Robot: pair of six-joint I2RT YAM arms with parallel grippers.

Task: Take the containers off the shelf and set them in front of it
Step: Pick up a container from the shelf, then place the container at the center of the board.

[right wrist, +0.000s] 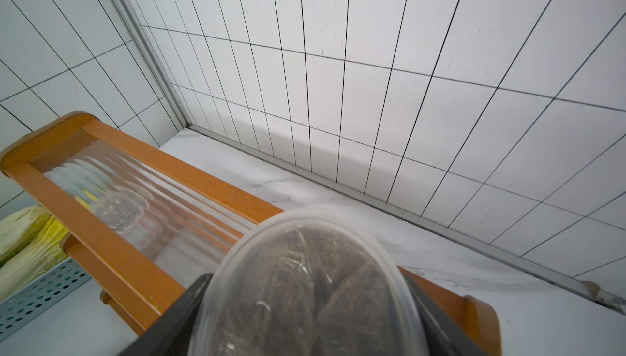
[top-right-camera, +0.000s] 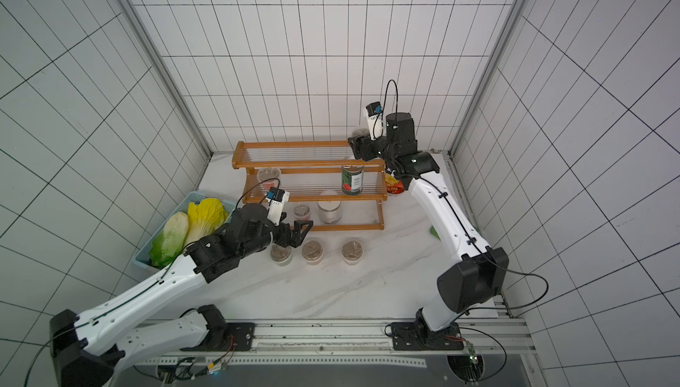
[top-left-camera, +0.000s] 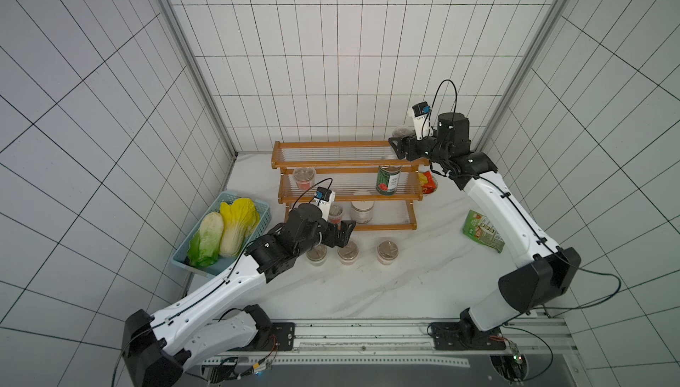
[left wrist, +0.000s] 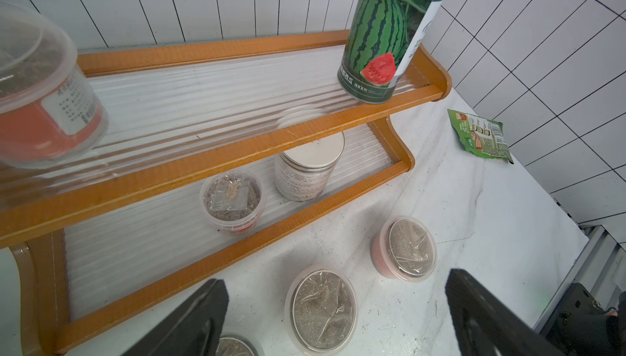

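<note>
The stepped wooden shelf stands against the back wall. My right gripper is at the right end of its top tier, shut on a clear lidded cup with a finger pressed on each side. The middle tier carries a red-filled cup and the watermelon tin can. On the bottom tier sit a small cup and the white-lidded jar. Three cups stand in a row on the table in front. Above them hovers my left gripper, open and holding nothing.
A light-blue basket with two cabbages lies left of the shelf, under my left forearm. A bowl with a red snack packet sits by the shelf's right end. A green packet lies on the table at the right.
</note>
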